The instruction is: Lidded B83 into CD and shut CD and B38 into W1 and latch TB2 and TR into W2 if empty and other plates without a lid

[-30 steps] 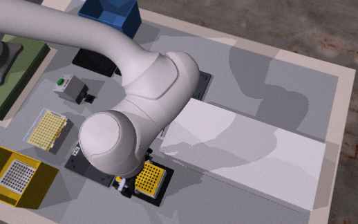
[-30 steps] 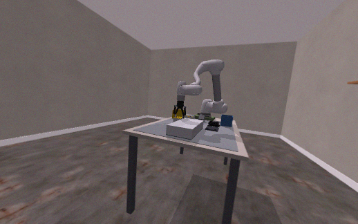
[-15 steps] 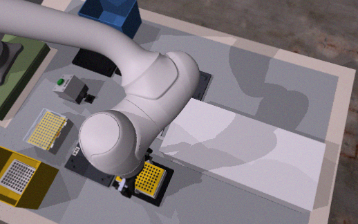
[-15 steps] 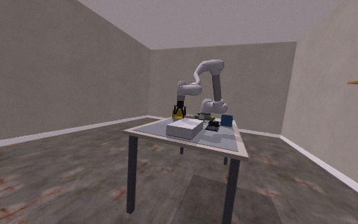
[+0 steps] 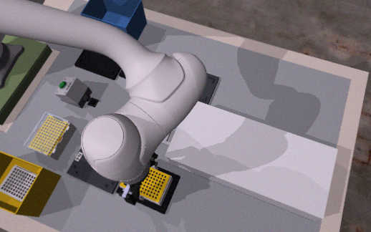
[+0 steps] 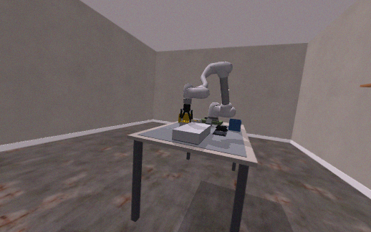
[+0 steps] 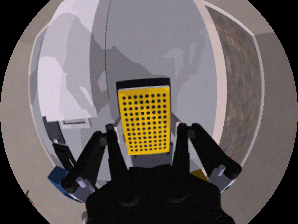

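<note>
Wrist view shows our gripper (image 7: 144, 137) squeezing the yellow tip rack (image 7: 144, 121) (holes look empty), and we think it could slip if tilted.

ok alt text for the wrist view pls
A black two-fingered pincer is shut on a yellow rectangular rack perforated with a grid of small dark holes, seen from just above. Beyond lie a grey bench mat and a long white box at left.

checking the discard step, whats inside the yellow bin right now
The top view shows a white gridded assay plate lying inside the yellow bin, well side up. Whatever might lie beneath that plate is covered, and the bin's near wall hides part of the floor.
</note>
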You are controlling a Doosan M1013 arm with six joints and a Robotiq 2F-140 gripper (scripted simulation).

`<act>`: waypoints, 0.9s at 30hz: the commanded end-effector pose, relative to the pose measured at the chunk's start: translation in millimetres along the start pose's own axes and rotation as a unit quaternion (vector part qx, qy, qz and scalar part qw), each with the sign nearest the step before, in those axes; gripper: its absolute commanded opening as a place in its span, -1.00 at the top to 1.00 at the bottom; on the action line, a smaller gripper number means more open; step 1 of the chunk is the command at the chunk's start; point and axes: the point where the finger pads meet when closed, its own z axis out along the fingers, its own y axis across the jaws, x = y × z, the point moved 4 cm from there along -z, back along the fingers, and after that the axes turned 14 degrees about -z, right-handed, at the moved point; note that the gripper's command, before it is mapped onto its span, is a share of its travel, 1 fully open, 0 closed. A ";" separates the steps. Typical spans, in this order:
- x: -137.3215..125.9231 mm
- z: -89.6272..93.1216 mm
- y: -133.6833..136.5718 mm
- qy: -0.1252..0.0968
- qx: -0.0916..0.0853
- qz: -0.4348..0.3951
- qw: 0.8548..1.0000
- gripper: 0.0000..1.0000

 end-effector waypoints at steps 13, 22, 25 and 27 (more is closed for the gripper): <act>0.0 -4.7 0.0 0.000 0.000 0.000 1.000 1.00; 0.0 -8.7 0.0 0.000 0.000 0.000 1.000 1.00; 0.0 -10.0 0.0 0.000 0.000 0.000 1.000 1.00; 0.0 -12.7 0.0 0.000 0.000 0.000 1.000 1.00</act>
